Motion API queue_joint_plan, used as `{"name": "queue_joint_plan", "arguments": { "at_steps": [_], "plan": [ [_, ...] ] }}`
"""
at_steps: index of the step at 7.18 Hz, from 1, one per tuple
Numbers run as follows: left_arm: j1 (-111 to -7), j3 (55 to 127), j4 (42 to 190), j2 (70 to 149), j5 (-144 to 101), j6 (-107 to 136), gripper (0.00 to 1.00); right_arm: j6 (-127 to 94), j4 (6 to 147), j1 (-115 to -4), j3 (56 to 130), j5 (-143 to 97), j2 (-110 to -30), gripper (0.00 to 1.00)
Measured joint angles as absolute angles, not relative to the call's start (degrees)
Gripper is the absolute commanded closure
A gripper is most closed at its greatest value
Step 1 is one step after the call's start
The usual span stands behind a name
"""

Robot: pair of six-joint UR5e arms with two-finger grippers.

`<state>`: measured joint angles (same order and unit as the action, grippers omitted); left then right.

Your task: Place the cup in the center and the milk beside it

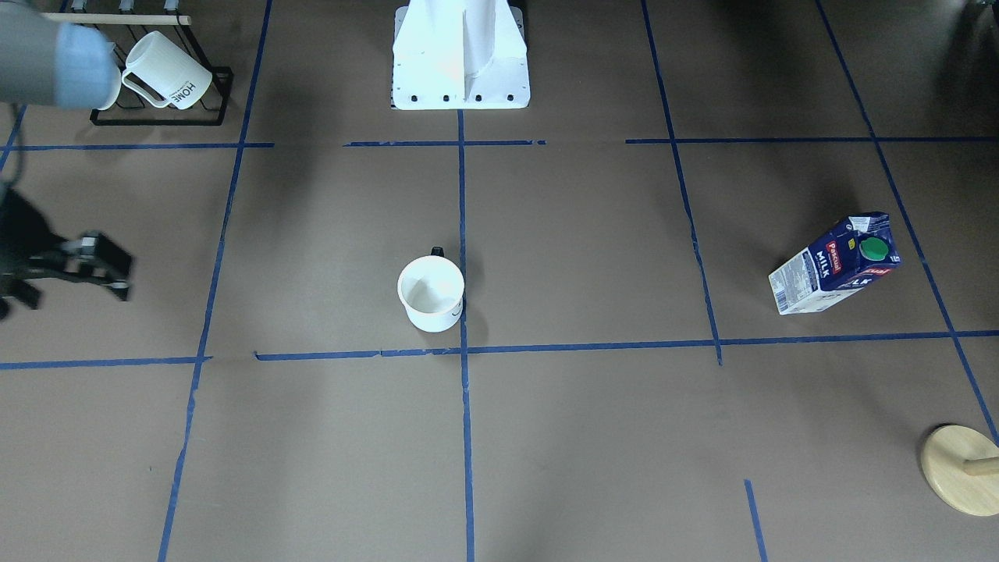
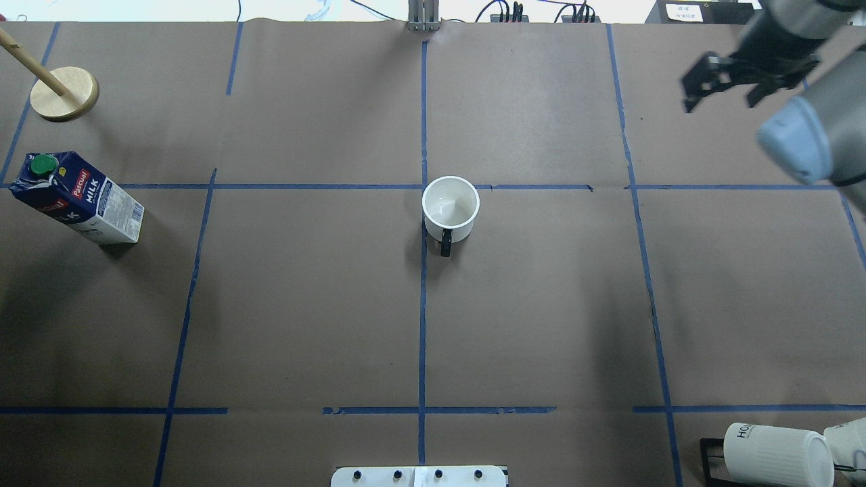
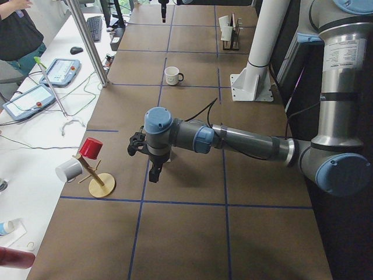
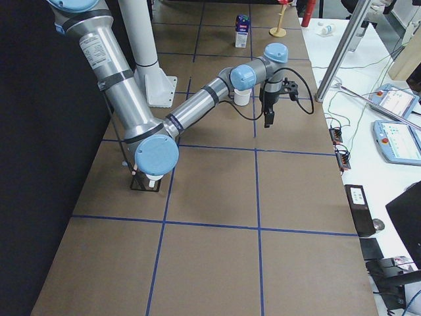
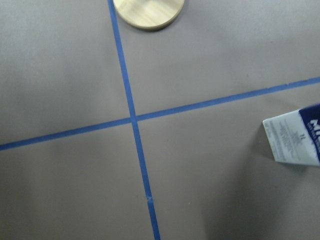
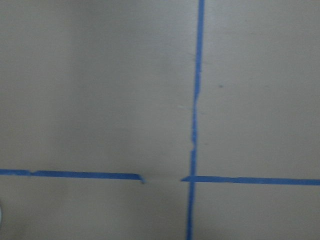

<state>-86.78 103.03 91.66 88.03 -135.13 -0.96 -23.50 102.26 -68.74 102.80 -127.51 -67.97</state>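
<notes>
Status at this frame:

- The small white mug with the dark handle (image 2: 451, 210) stood upright just beside the center tape crossing (image 2: 414, 177), its rim touching the long line. I judged the cup half done.
- My right gripper (image 2: 720, 101) hung in the air, jaws apart and empty. It was well apart from the mug, out toward the table's far edge.
- My left gripper (image 3: 152, 160) only showed from the side camera, and it was open.
- The dark blue gable-top milk carton with the green cap (image 2: 78, 198) stood upright near the left gripper, off to one side. My left wrist camera caught only one corner (image 5: 297, 135) at the frame edge, so I wasn't over it. The round wooden stand base (image 5: 148, 11) lay ahead of that gripper, beyond a tape crossing.

Step in hand, as I read it, was picking up the milk with the left arm. Notes for doing it well:
- Shift sideways until the carton sits centred between the fingers before descending.
- Grip the flat body below the gable, not the cap. A tall carton probably tips if pinched high or off-centre.
- Lift straight and carry it upright.
- Set it down just beside the mug, without touching it and clear of the handle.
- Release only once the base is flat.
</notes>
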Motion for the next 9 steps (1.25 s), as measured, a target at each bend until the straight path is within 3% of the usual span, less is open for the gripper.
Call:
{"name": "queue_joint_plan", "arguments": {
  "at_steps": [4, 9],
  "plan": [
    [-85.0, 105.5, 91.9, 91.9, -135.4, 3.5, 0.0, 6.8, 101.7, -84.5, 103.0, -130.3, -86.4, 0.0],
    [-70.9, 108.4, 92.3, 98.5, -134.1, 29.9, 0.0, 9.6, 101.6, -86.5, 102.7, -131.4, -89.0, 0.0]
  ]
}}
